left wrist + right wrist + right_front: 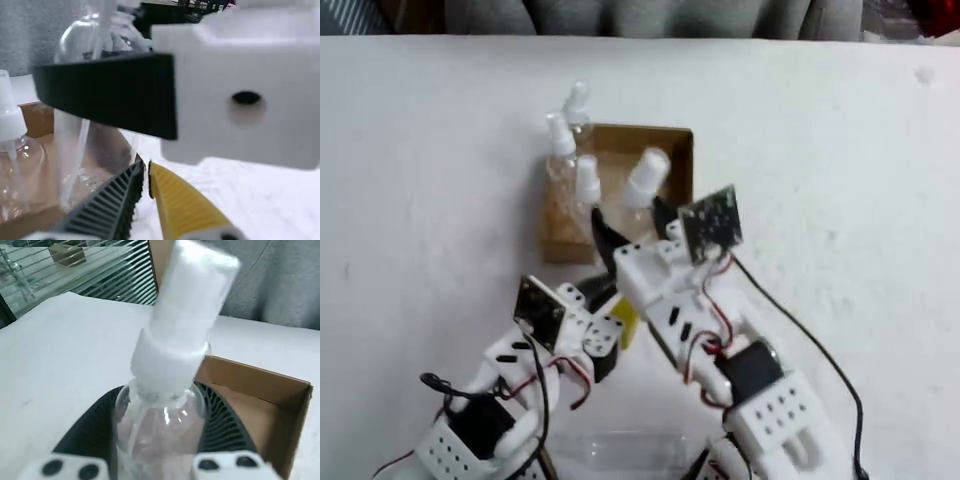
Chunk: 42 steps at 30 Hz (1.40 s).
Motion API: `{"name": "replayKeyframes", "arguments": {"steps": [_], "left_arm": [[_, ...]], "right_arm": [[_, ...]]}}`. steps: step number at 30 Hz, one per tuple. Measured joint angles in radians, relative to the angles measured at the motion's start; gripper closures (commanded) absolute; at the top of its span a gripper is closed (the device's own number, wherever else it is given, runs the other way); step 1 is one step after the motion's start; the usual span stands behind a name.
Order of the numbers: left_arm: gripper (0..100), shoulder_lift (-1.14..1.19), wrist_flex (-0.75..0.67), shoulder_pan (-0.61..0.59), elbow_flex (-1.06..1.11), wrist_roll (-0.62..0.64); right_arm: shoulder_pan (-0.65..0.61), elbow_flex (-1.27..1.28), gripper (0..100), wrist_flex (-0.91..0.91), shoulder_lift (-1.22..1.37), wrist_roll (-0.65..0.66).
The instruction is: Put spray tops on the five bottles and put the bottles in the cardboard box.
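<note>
Right gripper (161, 415) jaws sit nearest the lens, spread to bottle width and clamped on the clear body of a spray bottle (155, 460), which hangs tilted over the near right part of the cardboard box (686, 170). Hazard 1, arm contact: the left gripper (145, 180), jaws closed to a sliver and holding nothing, lies just beside the underside of the right arm (670, 300); travel by either arm may cause a collision. Hazard 2, box shift: the base of the held bottle is hidden, so it cannot be confirmed clear of the box wall; a snag may drag the light box across the white table (840, 150). Hazard 3, toppling: release at this tilt may let the bottle fall, and the nearest stored bottle (588, 185) stands just beside it, within reach of a sideways sweep. Hazard 4, loose fitting: the white spray top (180, 315) leans off the bottle axis; if it is not fully seated, contact may dislodge it. Container contents: the cardboard box holds three upright capped bottles along its left side in the high view, namely the nearest stored bottle, a second bottle (560, 150) and a third bottle (576, 105) farther back. With the held unit, four of five are accounted for.
</note>
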Motion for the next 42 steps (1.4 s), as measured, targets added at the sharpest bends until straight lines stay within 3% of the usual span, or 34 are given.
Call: {"name": "replayKeyframes", "arguments": {"steps": [12, 17, 24, 35, 42], "left_arm": [[98, 0.002, 0.0, 0.0, 0.002, 0.003], [98, 0.002, 0.0, -0.006, 0.026, 0.002], [98, 0.002, 0.086, -0.052, 0.037, -0.176], [98, 0.0, 0.433, -0.428, -0.026, -0.193], [98, 0.0, 0.41, -0.589, 0.006, -0.193]], "right_arm": [[-0.011, 0.0, 98.3, 0.147, -0.132, 0.055], [0.077, 0.003, 98.3, 0.103, -0.11, 0.072], [0.178, 0.008, 98.3, 0.028, -0.098, 0.129], [0.239, -0.008, 98.3, -0.325, 0.322, 0.138], [0.284, -0.15, 98.3, -0.434, 0.641, 0.138]]}}
